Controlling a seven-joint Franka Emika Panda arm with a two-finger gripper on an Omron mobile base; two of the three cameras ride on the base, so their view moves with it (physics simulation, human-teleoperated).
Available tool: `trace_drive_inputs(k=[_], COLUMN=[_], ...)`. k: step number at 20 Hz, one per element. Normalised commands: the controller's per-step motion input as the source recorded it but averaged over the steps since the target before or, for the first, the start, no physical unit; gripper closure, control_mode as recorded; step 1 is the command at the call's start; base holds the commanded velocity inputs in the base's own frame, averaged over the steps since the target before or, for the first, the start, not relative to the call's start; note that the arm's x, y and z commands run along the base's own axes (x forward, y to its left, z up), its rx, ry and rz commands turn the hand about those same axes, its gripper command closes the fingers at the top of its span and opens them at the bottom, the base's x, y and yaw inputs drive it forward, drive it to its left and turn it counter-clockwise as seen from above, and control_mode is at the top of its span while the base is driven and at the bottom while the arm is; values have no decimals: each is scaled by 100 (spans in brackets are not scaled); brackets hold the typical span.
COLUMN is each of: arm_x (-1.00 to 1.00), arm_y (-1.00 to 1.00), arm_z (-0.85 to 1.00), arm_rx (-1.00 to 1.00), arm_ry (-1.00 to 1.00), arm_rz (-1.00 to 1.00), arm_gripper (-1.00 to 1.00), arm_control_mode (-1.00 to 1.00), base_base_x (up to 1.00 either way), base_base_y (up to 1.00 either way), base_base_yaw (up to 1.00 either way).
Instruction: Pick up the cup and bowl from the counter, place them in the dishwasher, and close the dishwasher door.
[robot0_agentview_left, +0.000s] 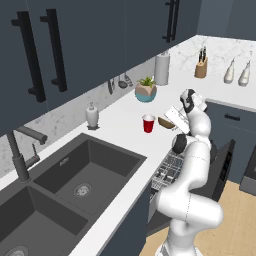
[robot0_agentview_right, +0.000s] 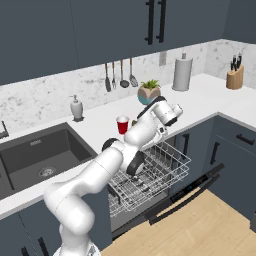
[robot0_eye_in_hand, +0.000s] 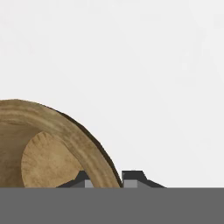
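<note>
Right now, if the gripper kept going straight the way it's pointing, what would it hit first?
The gripper straddles the rim of the round brown wooden bowl, one fingertip inside, one outside. Straight on, the rim would likely bottom out between the fingers, with the white marble-look counter just beyond; depth is hard to judge.

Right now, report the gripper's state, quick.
Gripper: its fingertips straddle the rim of the wooden bowl, one inside and one outside, closing on it; whether the grip is firm yet cannot be told.
</note>
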Motion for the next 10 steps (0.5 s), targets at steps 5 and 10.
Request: trace_drive_inputs(k=[5,10], arm_x=[-100,-100], arm_y=[14,0], arm_z=[-1,-91], arm_rx=[-8,-5], arm_ry=[-20,-59], arm_rz=[0,0], arm_gripper=[100,100], arm_control_mode=[-100,-100], base_base_x=[0,0], base_base_y=[0,0], base_base_yaw=[0,0])
